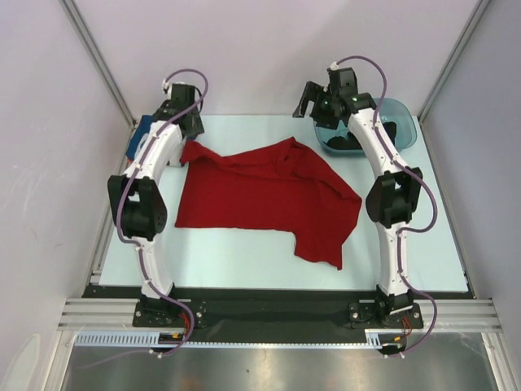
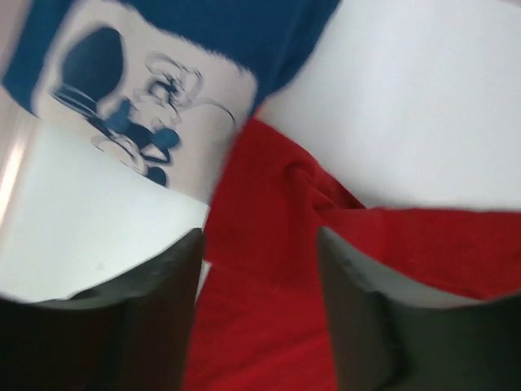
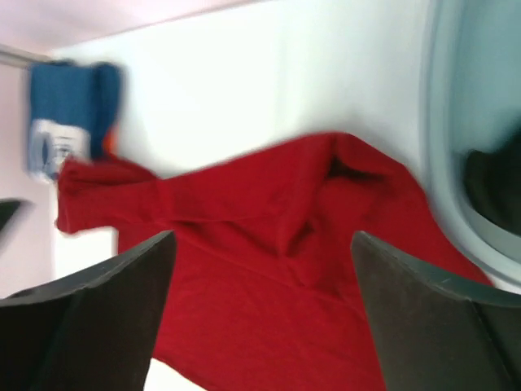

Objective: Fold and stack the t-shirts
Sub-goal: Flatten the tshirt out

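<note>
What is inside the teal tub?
In the teal tub lies a bunched black t-shirt. The right arm covers part of it; anything beneath the cloth is hidden.

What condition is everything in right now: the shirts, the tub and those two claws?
red t-shirt: spread open on the table, wrinkled, not folded.
blue t-shirt: folded, at the far left corner.
black t-shirt: bunched inside the teal tub.
teal tub: upright, holding the black t-shirt.
left gripper: open, empty, over a corner of the red t-shirt.
right gripper: open, empty, above the red t-shirt.

Red t-shirt [image 1: 260, 195]: soft matt cloth, creased. Tub [image 1: 404, 116]: translucent glossy teal plastic. Table [image 1: 244, 254]: smooth, matt.
</note>
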`<action>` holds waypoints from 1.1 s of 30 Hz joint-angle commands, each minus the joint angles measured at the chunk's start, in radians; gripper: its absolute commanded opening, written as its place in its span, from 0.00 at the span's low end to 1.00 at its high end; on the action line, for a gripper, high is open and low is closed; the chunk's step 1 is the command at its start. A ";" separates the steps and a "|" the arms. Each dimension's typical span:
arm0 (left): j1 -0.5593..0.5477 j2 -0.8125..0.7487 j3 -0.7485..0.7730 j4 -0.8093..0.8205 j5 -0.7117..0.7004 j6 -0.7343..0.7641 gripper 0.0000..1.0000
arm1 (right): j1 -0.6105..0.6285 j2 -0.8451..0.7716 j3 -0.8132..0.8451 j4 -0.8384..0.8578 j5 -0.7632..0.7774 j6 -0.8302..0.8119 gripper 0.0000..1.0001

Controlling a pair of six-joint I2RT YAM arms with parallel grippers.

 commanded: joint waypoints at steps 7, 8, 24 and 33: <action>0.045 -0.249 -0.143 -0.160 -0.017 -0.111 0.67 | 0.008 -0.372 -0.466 -0.345 0.137 -0.118 0.97; 0.050 -0.289 -0.281 -0.146 0.031 -0.138 0.65 | 0.012 -0.427 -0.548 -0.326 0.123 -0.125 0.93; 0.184 -0.325 -0.710 -0.114 0.238 -0.399 0.49 | 0.035 -0.951 -1.173 -0.331 0.011 -0.062 0.50; 0.187 -0.292 -0.756 -0.192 0.225 -0.542 0.50 | 0.009 -0.965 -1.178 -0.346 0.014 -0.079 0.50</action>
